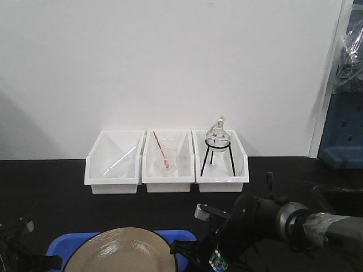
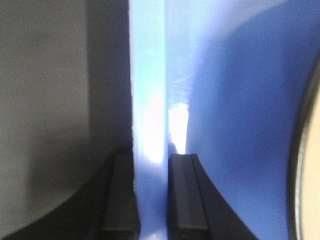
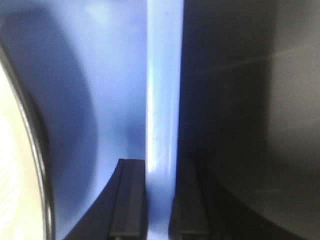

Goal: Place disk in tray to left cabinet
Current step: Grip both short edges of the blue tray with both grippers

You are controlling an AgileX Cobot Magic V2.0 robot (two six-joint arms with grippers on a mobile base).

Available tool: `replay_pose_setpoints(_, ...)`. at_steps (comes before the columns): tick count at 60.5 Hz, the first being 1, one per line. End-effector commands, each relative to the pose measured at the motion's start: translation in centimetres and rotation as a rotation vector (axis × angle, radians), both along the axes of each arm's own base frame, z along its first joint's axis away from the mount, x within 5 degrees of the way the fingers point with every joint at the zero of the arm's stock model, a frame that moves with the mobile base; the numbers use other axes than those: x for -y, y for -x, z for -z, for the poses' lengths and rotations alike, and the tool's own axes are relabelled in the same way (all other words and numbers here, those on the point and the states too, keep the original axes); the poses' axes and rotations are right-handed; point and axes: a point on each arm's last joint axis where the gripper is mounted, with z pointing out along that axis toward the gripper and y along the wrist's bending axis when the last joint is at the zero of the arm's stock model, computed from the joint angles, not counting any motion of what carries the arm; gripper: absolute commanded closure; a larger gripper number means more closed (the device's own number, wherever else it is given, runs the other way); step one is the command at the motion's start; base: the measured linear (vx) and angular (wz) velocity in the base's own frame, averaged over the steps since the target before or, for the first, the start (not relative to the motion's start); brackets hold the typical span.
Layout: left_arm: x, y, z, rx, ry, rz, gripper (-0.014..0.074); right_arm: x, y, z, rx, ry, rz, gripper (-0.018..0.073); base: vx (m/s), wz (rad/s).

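Note:
The tan disk [image 1: 122, 253] with its thin black rim lies in the blue tray [image 1: 57, 245] at the bottom of the front view. My left gripper [image 2: 151, 160] is shut on the tray's left lip [image 2: 148, 100], one finger on each side. The disk's edge [image 2: 306, 165] shows at the far right of the left wrist view. My right gripper [image 3: 160, 165] is shut on the tray's right lip [image 3: 162, 90], and the disk's rim [image 3: 20, 150] curves at the left of the right wrist view. The right arm [image 1: 266, 221] reaches in from the right. The cabinet is out of view.
Three white open-front bins [image 1: 167, 161] stand in a row against the white wall on the black table [image 1: 45, 198]. The right one holds a glass flask on a black stand [image 1: 217, 141]. A blue object [image 1: 343, 127] stands at the far right.

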Motion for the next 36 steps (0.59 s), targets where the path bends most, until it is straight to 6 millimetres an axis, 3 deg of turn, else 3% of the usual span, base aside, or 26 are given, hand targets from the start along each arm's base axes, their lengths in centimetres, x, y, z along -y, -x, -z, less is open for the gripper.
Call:
replay_pose_setpoints(1,2.7,0.3,-2.9,-0.016,0.225,-0.021,0.0600,-0.8,0.2,-4.1,0.053,-0.108,0.030,0.0569,0.00,0.00)
replay_pose_setpoints(36,3.5,1.6,-8.5,0.036,0.364,-0.097,0.0597,2.6,1.0,-11.9,0.159,-0.179,0.089,0.0565,0.00,0.00)
